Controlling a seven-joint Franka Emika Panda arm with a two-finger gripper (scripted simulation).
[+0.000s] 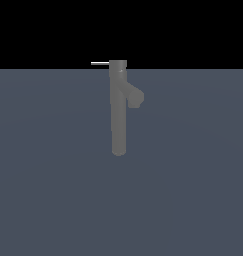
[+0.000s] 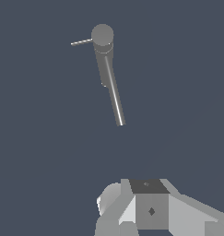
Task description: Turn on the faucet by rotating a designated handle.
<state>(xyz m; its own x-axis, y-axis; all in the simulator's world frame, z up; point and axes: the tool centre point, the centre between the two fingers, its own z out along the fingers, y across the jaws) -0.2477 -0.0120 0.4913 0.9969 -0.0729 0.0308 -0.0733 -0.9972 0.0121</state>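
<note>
The faucet (image 1: 118, 115) is a tall matte grey column standing upright on the floor, with a stubby angled spout (image 1: 134, 97) branching toward the exterior view's right. The handle (image 1: 100, 63), a thin light-silver rod, sticks out level from the top cap toward the exterior view's left. The wrist view looks down on the faucet (image 2: 106, 60) from above, with its round cap and the handle (image 2: 81, 42) beside it. Only a white and grey boxy part of my gripper (image 2: 150, 203) shows at that picture's edge, well away from the faucet. Its fingers are not distinct. The exterior view does not show the gripper.
A flat blue-grey floor (image 1: 53, 190) spreads around the faucet in both views. Behind it the exterior view is plain black. No other object shows.
</note>
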